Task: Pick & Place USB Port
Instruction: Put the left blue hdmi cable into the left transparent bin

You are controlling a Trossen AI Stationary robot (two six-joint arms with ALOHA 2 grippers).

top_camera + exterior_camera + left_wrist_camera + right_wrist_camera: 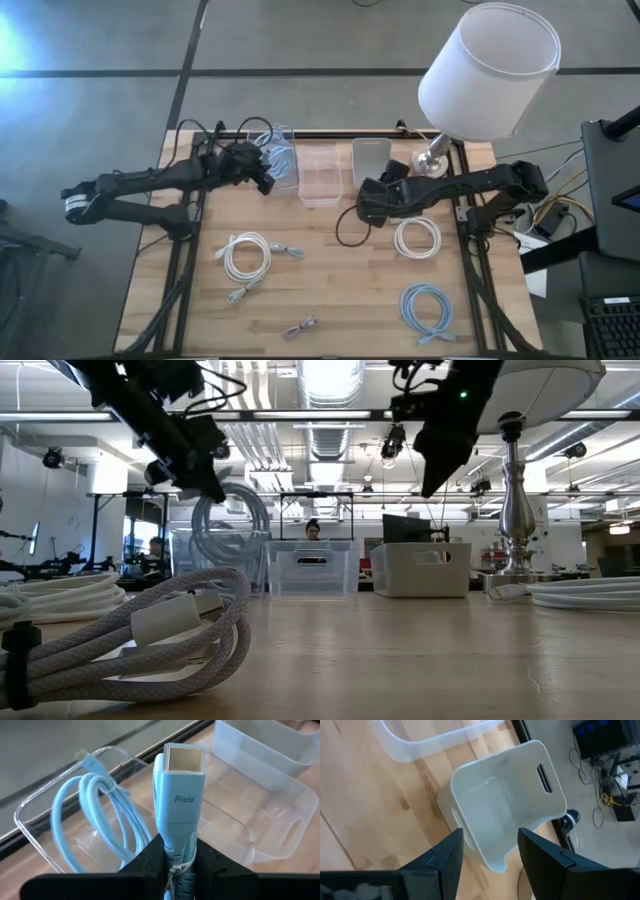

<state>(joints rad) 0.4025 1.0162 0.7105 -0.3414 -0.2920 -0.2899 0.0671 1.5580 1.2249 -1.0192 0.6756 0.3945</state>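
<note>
My left gripper (264, 176) is over the far left of the table, shut on a light blue cable's plug (178, 800). The rest of the cable is a coil (102, 820) inside a clear bin (285, 152); in the low view the coil (230, 520) stands in that bin. My right gripper (490, 837) is open and empty above a white bin (505, 805). In the high view it (362, 208) is just nearer than the row of bins. A black cable loop (345, 230) hangs from it. My left gripper pinches the light blue plug at its cord end (172, 851) between its two fingers. The plug's body and metal tip (184, 759) stick out past the fingertips, pointing away from the wrist. The plug is clear of the table, and the cord runs down to the coil in the clear bin.
A second clear bin (322, 175) stands between the other two. Two white coiled cables (245, 255) (415, 238), another light blue cable (427, 310) and a small bundled grey cable lie on the near table. A lamp (488, 70) stands at the far right.
</note>
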